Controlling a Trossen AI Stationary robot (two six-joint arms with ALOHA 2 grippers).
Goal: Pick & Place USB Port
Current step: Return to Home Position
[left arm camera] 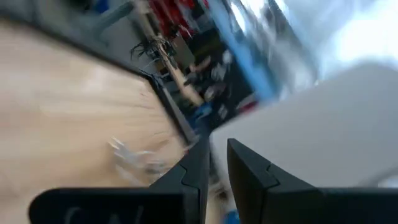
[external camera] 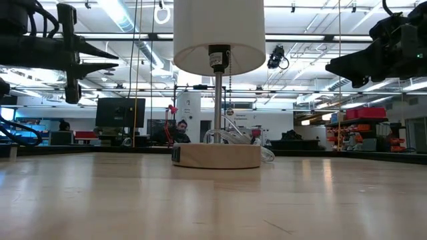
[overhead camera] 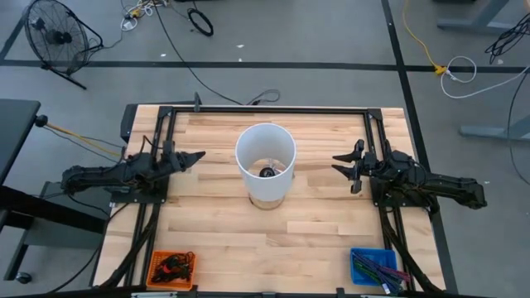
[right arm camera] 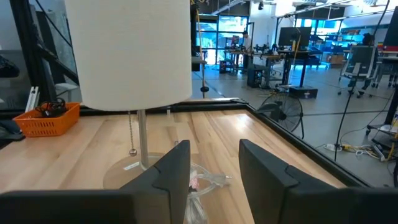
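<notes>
A lamp with a white shade (overhead camera: pixel 265 153) stands mid-table on a round wooden base (external camera: pixel 217 155). A small dark port (external camera: pixel 176 155) shows on the base's side. A bundled clear power cord lies on the table against the base, also seen in the low view (external camera: pixel 235 137). My left gripper (overhead camera: pixel 199 156) hovers left of the shade, slightly open, pointing at it. My right gripper (overhead camera: pixel 338 165) hovers right of the shade, open, facing the lamp (right arm camera: pixel 137 56). Neither holds anything.
An orange bin (overhead camera: pixel 171 267) of dark parts sits at the near left corner, and a blue bin (overhead camera: pixel 374 266) at the near right. A black frame (overhead camera: pixel 273 110) runs along the table's far edge and sides. Bare wood (overhead camera: pixel 265 240) lies in front of the lamp.
</notes>
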